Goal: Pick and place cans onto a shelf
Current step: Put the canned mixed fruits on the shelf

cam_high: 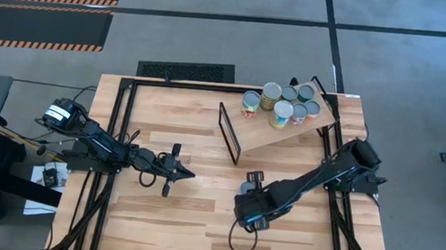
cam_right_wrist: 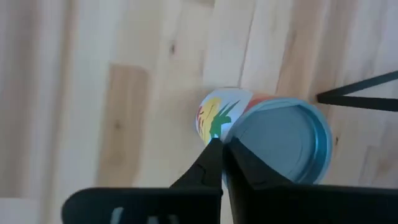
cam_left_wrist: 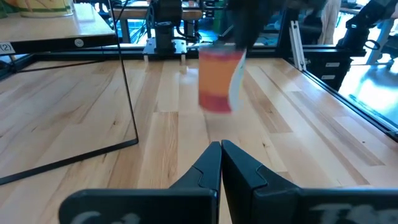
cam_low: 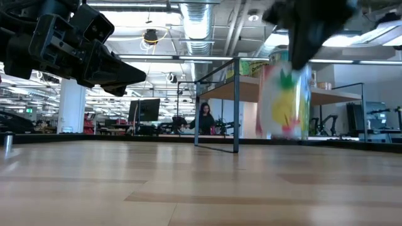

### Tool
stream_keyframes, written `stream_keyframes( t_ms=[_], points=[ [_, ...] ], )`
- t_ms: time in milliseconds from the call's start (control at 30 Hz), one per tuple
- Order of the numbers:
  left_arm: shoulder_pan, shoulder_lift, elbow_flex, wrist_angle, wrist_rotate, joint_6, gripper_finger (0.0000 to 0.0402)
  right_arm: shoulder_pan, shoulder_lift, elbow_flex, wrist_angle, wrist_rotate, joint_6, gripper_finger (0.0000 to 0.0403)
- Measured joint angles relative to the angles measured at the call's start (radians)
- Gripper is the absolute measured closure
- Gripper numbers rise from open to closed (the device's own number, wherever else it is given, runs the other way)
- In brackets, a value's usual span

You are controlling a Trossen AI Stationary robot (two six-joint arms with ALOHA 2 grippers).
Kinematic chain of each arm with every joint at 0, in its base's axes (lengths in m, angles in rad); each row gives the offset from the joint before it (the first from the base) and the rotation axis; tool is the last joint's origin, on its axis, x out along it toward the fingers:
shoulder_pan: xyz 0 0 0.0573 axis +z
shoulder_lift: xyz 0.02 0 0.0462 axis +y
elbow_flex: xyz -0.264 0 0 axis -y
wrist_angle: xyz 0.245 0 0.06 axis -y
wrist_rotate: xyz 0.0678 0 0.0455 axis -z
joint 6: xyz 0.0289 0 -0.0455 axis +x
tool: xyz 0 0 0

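Several cans (cam_high: 285, 105) with silvery tops stand on the shelf (cam_high: 264, 141), a slanted light-wood board at the far right with a thin black frame (cam_high: 229, 134) at its near-left end. Another can (cam_low: 284, 100), with a bluish-grey lid (cam_right_wrist: 286, 143) and a yellow and green label, is under my right gripper (cam_right_wrist: 222, 147), which is shut on it near the table's middle. In the high view that gripper (cam_high: 247, 202) hides part of the can. My left gripper (cam_high: 186, 173) waits shut at the left, level above the table, pointing toward the can (cam_left_wrist: 219, 81). My right gripper comes from above, pointing steeply down. Its nearly closed fingertips are on the top rim (cam_right_wrist: 236, 127) of the can, at the lid's edge above the label. The can hangs about upright below the fingers; in the low view its bottom (cam_low: 282, 135) looks slightly clear of the table.
The black frame (cam_low: 235, 107) stands on the tabletop just beyond and left of the held can. A cable loop (cam_high: 241, 238) hangs from the right arm near the front edge. Bare wood (cam_high: 174, 226) lies at the near left. A person (cam_low: 204, 116) sits in the room behind.
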Motion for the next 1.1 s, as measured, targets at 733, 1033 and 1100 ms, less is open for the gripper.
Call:
stream_keyframes(
  t_ms=[733,1033,1100],
  points=[
    [0.0,0.0,0.015,-0.003,0.0,0.002,0.0401,-0.335,-0.176,0.251,-0.356,0.243,0.043,0.0387],
    [0.0,0.0,0.015,-0.008,0.0,0.003,0.0401,-0.462,-0.172,0.251,-0.325,0.179,-0.148,0.0385],
    [0.0,0.0,0.015,-0.009,0.0,0.003,0.0401,-0.474,-0.172,0.251,-0.326,0.155,-0.181,0.0383]
  ],
)
